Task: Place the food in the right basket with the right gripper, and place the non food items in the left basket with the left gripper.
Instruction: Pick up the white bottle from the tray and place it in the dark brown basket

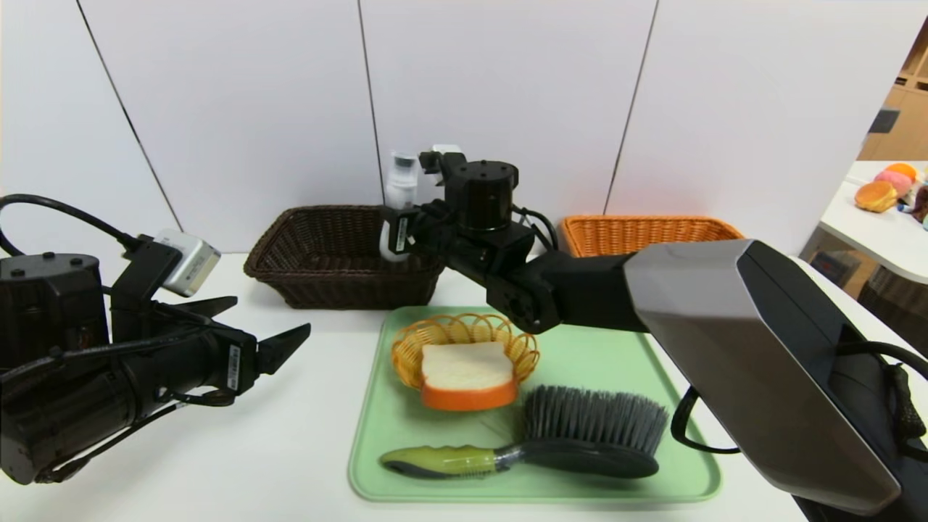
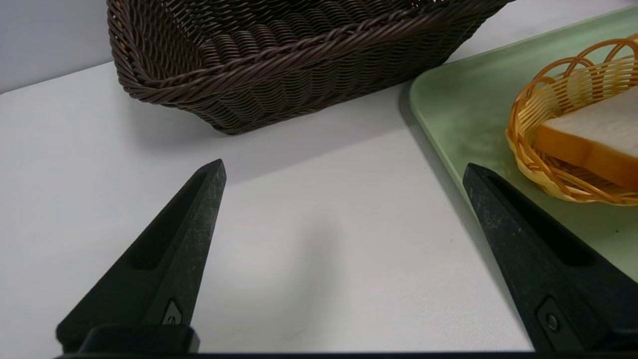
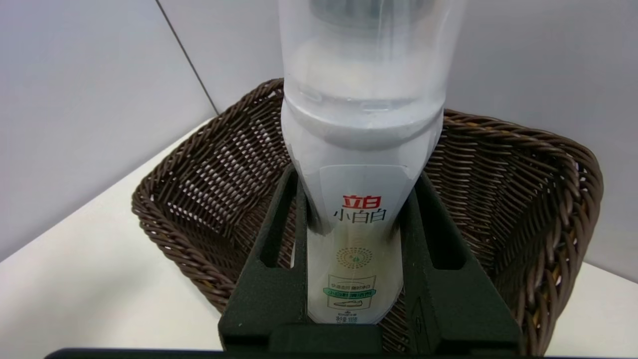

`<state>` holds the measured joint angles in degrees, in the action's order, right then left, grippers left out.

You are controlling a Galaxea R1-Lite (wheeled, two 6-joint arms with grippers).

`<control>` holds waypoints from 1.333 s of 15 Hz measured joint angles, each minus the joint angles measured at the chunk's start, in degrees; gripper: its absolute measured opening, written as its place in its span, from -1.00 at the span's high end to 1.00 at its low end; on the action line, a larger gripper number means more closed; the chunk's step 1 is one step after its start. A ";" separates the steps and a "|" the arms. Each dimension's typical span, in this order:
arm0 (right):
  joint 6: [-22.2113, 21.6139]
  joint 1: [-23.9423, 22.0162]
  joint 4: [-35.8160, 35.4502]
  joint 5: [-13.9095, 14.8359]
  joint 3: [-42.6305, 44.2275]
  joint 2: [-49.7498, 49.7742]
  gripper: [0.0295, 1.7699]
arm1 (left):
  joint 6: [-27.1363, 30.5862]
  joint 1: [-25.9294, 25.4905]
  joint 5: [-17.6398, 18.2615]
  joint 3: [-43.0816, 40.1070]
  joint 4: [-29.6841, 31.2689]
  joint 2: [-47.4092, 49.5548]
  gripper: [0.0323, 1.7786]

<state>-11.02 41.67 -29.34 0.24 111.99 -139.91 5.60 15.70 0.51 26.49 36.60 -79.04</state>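
Bottle (image 1: 402, 190), pinched between the fingers of the right tool (image 1: 397, 228) and set against or just above the interior of the dark left basket (image 1: 348, 278); contact with the basket floor impossible to tell. Judged stage: first part of the sorting, with release of the bottle still to be done. Contrary to the assigned division of labour, a non-food item in the right tool, at the left basket. Left tool (image 1: 272, 313) idle, jaws spread wide with nothing between them, on the robot's left and nearer the robot than the left basket.

Left to sort, both nearer the robot than the right tool: bread slice (image 1: 467, 368), in a small wicker basket (image 1: 406, 362) on the green tray (image 1: 696, 475), destined for the orange right basket (image 1: 645, 230), well to the right of the right tool; and brush (image 1: 591, 458), lying closest to the robot on the same tray, destined for the left basket.

Orientation of the bottle: clear cap end up, above the right tool's fingers; base down, below them; printed label towards the right wrist camera. Long axis close to upright, with a slight lean of the top towards the robot's right.
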 joint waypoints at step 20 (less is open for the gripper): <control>0.46 -1.88 -0.95 -0.82 0.24 -2.65 -0.30 | 0.10 0.20 0.11 0.16 -0.07 -1.05 -0.90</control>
<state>-10.56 39.79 -30.29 -0.57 112.24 -142.56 5.69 15.90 0.62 26.65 36.52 -80.09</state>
